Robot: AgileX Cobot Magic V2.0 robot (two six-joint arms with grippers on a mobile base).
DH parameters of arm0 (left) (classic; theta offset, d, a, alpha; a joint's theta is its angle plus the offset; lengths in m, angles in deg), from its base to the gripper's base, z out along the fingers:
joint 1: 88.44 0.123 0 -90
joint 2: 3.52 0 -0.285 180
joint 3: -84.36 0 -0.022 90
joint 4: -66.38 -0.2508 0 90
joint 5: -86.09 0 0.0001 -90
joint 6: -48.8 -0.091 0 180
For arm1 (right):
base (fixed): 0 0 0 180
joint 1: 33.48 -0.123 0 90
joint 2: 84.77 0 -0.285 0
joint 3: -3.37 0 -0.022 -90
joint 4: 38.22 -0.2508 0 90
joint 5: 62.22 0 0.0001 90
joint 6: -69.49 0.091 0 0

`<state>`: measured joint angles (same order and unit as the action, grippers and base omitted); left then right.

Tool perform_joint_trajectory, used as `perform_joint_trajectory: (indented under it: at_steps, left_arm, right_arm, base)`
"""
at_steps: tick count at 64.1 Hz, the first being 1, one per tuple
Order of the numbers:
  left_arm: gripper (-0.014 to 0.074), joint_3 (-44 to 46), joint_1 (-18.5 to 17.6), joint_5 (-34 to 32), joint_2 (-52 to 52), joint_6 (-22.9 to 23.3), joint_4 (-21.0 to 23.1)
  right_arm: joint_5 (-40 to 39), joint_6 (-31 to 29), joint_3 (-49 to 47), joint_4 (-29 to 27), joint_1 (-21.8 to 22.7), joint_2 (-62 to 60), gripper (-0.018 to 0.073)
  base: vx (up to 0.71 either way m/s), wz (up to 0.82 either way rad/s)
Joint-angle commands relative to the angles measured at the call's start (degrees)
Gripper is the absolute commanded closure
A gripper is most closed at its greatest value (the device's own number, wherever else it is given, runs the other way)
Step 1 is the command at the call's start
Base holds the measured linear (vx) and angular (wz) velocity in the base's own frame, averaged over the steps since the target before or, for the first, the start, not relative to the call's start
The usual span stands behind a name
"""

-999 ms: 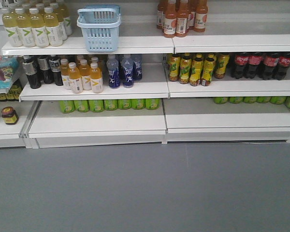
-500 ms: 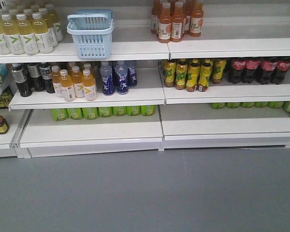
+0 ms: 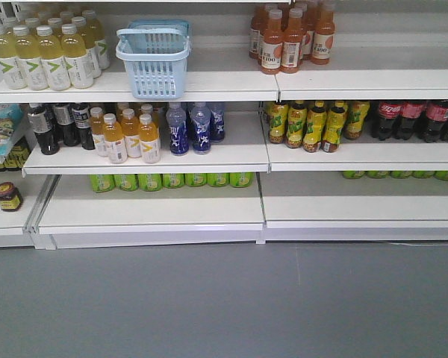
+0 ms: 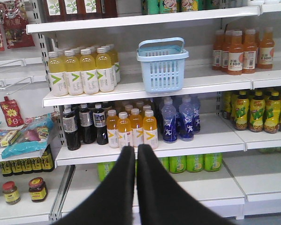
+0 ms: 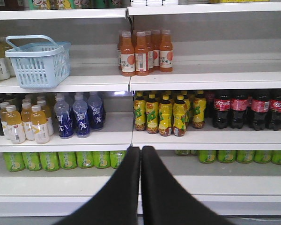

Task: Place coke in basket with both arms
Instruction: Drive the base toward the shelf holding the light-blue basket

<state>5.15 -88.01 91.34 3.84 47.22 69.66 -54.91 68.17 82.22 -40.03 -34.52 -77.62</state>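
Left tool (image 4: 136, 149) closed, well apart from basket (image 4: 162, 70), up-right on shelf (image 4: 206, 82).

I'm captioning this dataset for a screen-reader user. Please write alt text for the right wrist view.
The right gripper, jaws shut, points at white store shelves of bottled drinks. A light blue basket stands on the upper shelf at left, orange drink bottles to its right; below sit yellow bottles and dark cola bottles with red labels.

Pale yellow bottles (image 3: 45, 56) are standing top-left on white shelves (image 3: 149, 212), orange juice bottles (image 3: 287, 41) top-right. Blue bottles (image 3: 190, 127) are sitting mid-shelf just beside amber bottles (image 3: 131, 138). Dark cola bottles (image 3: 411, 119) are lining the far right. Green cans (image 3: 172, 180) are standing below. A jar (image 3: 8, 196) is sitting low left.
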Motion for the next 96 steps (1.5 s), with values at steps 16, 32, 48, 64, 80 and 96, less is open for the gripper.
perform_joint_trajectory:
  at_steps: [16,32,48,64,80,96]
  left_arm:
    - [0.0603,1.9,-0.2,-4.5,-1.1,0.0,0.0]
    - [0.0603,1.9,-0.2,-4.5,-1.1,0.0,0.0]
    - [0.0603,1.9,-0.2,-4.5,-1.1,0.0,0.0]
    - [0.0603,1.9,-0.2,-4.5,-1.1,0.0,0.0]
    - [0.0603,1.9,-0.2,-4.5,-1.1,0.0,0.0]
    - [0.0603,1.9,-0.2,-4.5,-1.1,0.0,0.0]
  right_arm:
    - [-4.6,-0.2,0.4,0.1,0.3,-0.7,0.0569]
    - [-4.6,-0.2,0.4,0.1,0.3,-0.7,0.0569]
    - [-4.6,-0.2,0.4,0.1,0.3,-0.7,0.0569]
    - [-4.6,-0.2,0.4,0.1,0.3,-0.7,0.0569]
    - [-4.6,-0.2,0.4,0.1,0.3,-0.7,0.0569]
    - [-4.6,-0.2,0.4,0.1,0.3,-0.7,0.0569]
  base:
    - [0.10,0.03]
    - [0.10,0.01]
    - [0.11,0.01]
    - [0.13,0.02]
    - [0.13,0.03]
    - [0.13,0.01]
